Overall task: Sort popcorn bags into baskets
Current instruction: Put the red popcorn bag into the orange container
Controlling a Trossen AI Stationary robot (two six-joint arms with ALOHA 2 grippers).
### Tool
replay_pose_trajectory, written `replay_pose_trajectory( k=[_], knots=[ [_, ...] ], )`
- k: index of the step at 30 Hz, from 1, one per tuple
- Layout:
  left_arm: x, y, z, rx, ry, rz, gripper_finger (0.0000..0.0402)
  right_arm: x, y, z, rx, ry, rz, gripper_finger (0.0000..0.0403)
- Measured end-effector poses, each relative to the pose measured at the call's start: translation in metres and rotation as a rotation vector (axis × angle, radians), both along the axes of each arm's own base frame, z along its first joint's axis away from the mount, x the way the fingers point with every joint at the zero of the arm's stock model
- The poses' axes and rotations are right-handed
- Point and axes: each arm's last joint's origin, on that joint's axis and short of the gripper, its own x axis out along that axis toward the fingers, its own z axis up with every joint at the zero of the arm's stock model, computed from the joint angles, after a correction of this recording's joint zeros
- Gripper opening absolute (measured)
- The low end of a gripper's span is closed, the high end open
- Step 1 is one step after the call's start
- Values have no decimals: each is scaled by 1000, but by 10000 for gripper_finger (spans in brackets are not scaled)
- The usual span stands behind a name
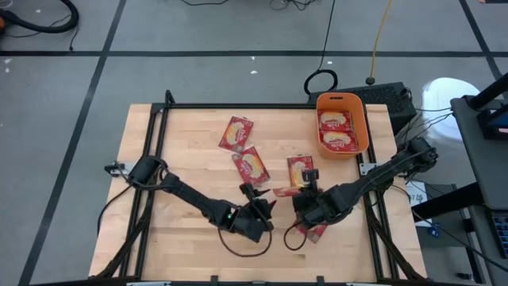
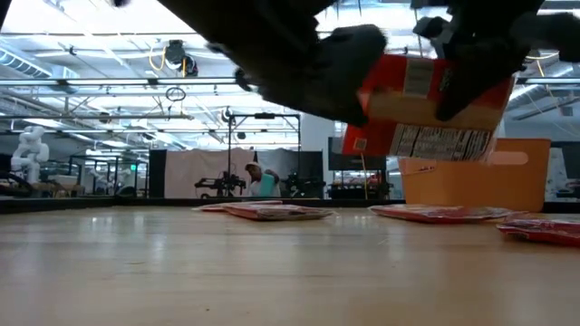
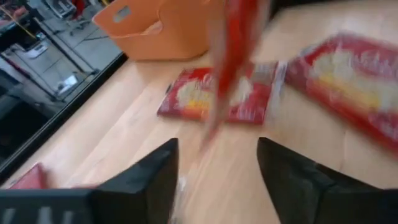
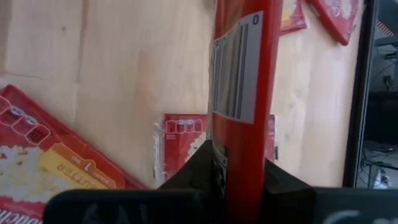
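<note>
My right gripper point(image 1: 302, 196) is shut on one red popcorn bag point(image 2: 426, 109) and holds it above the table's near middle. My left gripper point(image 3: 217, 168) hangs open just left of it point(image 1: 260, 200) and touches nothing; the held bag shows blurred beyond its fingers. Several more red bags lie flat on the wood: point(image 1: 236, 133), point(image 1: 251, 165), point(image 1: 300, 170), and one point(image 1: 317, 231) under the right gripper. The orange bin point(image 1: 363, 119) stands at the far right corner with two bags point(image 1: 336, 131) inside. My right gripper pinches the bag between its two fingers point(image 4: 205, 165) at one end, just below the barcode label point(image 4: 233, 74). The bag stands on edge and runs on away from the fingers. In the low view it is lifted clear of the table, tilted, with the fingers point(image 2: 471, 63) coming from above.
A dark cable loop point(image 1: 238, 245) lies near the table's front edge under the left arm. A black metal frame point(image 1: 155, 119) runs along the table's sides. Bare wood lies at the near left and far left. Beyond the table the low view shows a room with equipment.
</note>
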Motion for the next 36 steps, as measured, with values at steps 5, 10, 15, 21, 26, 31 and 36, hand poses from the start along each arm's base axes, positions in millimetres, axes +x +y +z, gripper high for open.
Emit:
replay_pose_trajectory(
  k=[5, 10, 15, 21, 26, 31, 36],
  knots=[
    [-18, -5, 3, 5, 29, 80, 258, -16, -10, 23, -29, -38, 4, 31],
    [-29, -7, 3, -20, 52, 115, 260, -35, -32, 49, -122, -79, 11, 29],
    [-30, -7, 2, -34, 57, 120, 241, -55, -62, 78, -192, -119, 28, 32],
    [-30, -7, 2, -45, 55, 121, 214, -89, -104, 109, -338, -179, -43, 31],
    [-29, -7, 2, -64, 54, 118, 197, -117, -133, 125, -431, -151, -98, 32],
    [-28, -5, 2, -63, 53, 122, 187, -127, -151, 130, -445, -127, -156, 33],
    [-26, -5, 3, -64, 41, 114, 186, -119, -169, 112, -434, -59, -142, 33]
  ],
)
